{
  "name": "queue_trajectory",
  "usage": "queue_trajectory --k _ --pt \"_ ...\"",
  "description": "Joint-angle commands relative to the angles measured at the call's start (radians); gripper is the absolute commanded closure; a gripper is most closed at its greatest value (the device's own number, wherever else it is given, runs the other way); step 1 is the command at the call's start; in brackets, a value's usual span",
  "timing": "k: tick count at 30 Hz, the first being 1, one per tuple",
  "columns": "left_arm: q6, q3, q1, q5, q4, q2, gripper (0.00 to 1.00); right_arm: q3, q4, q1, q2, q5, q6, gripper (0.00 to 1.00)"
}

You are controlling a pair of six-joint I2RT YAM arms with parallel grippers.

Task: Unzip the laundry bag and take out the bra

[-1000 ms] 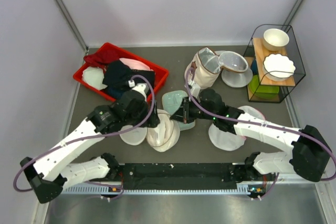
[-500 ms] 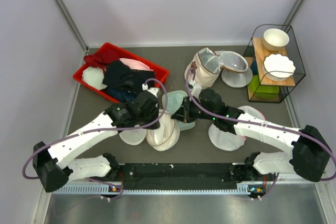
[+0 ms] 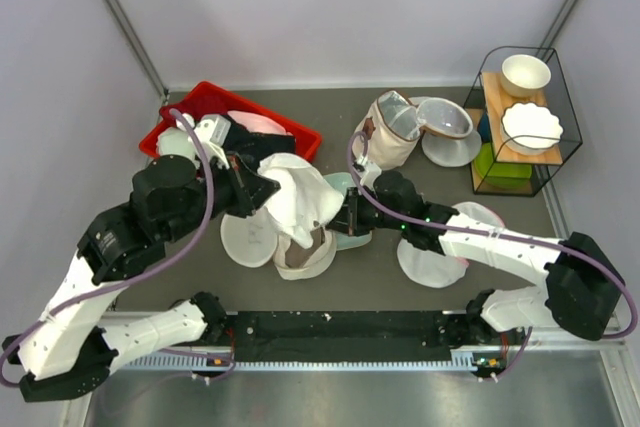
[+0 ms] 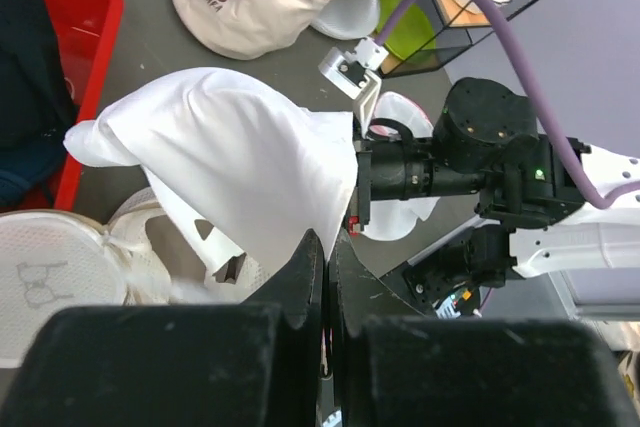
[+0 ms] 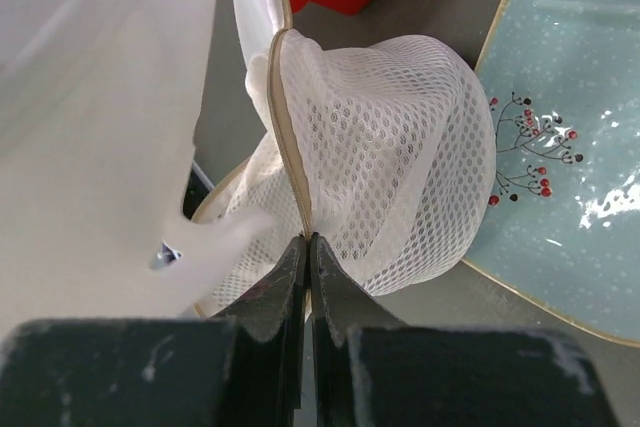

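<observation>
- Pinching the beige-trimmed rim of the laundry bag (image 5: 400, 167), the right gripper (image 5: 305, 242) is clenched on the mesh. I judge this hold is meant to anchor the bag on the bench (image 3: 370, 272) while the other arm pulls.
- The left gripper (image 4: 322, 247) is clamped on a fold of a white cloth (image 4: 240, 157) and holds it raised above the bag's mouth. The cloth hangs like a tent between the two arms.
- The bag lies between the arms near the middle of the bench with its zip open. Its round face (image 4: 45, 277), printed with a small black icon, lies flat to the left.
- The cloth is white and comes from the bag, so I judge it is the bra.
- A small taupe patch (image 3: 318, 240) shows in the open mouth below the cloth and looks to be the inside of the bag.
- Unzipping looks done, and the bra is being lifted out.
- The next move is probably to set the cloth aside, clear of the teal plate (image 5: 570, 147) just beside the bag.
</observation>
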Motion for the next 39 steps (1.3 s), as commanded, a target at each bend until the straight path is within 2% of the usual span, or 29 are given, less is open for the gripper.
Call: queue_trajectory --k 1,6,10,12,13,14,15,17,21,24,26,29,32,34,36,39 --pt "-0.016 0.031 0.004 -0.094 0.022 0.018 1.0 -0.002 0.058 -0.009 -0.014 -0.009 0.013 1.0" --pt "0.019 0.151 0.005 -0.269 0.005 0.026 1.0 -0.024 0.052 -0.009 -0.048 -0.001 0.014 1.0" --pt "0.088 0.251 0.022 -0.407 -0.035 0.089 1.0 -0.038 0.055 -0.009 -0.068 0.003 0.017 1.0" --pt "0.128 0.306 0.082 -0.421 -0.042 0.119 1.0 -0.042 0.057 -0.009 -0.073 0.0 0.017 1.0" --pt "0.141 0.32 0.12 -0.389 -0.041 0.15 1.0 -0.042 0.057 -0.009 -0.073 -0.003 0.017 1.0" --pt "0.157 0.328 0.233 -0.34 -0.026 0.162 1.0 -0.047 0.058 -0.009 -0.074 -0.004 0.017 1.0" --pt "0.161 0.331 0.293 -0.225 -0.016 0.175 1.0 -0.048 0.066 -0.009 -0.076 -0.008 0.016 1.0" --pt "0.182 0.317 0.407 -0.175 0.034 0.217 1.0 -0.056 0.072 -0.009 -0.076 -0.015 0.02 1.0" --pt "0.191 0.311 0.542 -0.119 0.115 0.311 1.0 -0.071 0.103 -0.009 -0.074 -0.031 0.037 1.0" --pt "0.136 0.317 0.692 0.135 0.18 0.403 1.0 -0.07 0.13 -0.007 -0.059 -0.061 0.042 1.0" --pt "0.112 0.352 0.751 0.197 0.198 0.486 1.0 -0.061 0.138 -0.009 -0.047 -0.07 0.042 1.0" --pt "0.105 0.407 0.794 0.214 0.211 0.582 1.0 -0.051 0.144 -0.009 -0.036 -0.077 0.033 1.0" --pt "0.09 0.418 0.832 0.24 0.266 0.644 1.0 -0.045 0.146 -0.007 -0.022 -0.066 0.026 1.0" --pt "0.086 0.436 0.832 0.315 0.313 0.693 1.0 -0.039 0.152 -0.009 -0.004 -0.075 0.023 1.0" --pt "0.052 0.545 0.878 0.409 0.288 0.756 1.0 -0.027 0.158 -0.009 0.01 -0.089 0.023 1.0" --pt "0.026 0.631 0.893 0.423 0.277 0.834 1.0 -0.011 0.161 -0.009 0.032 -0.101 0.022 1.0"
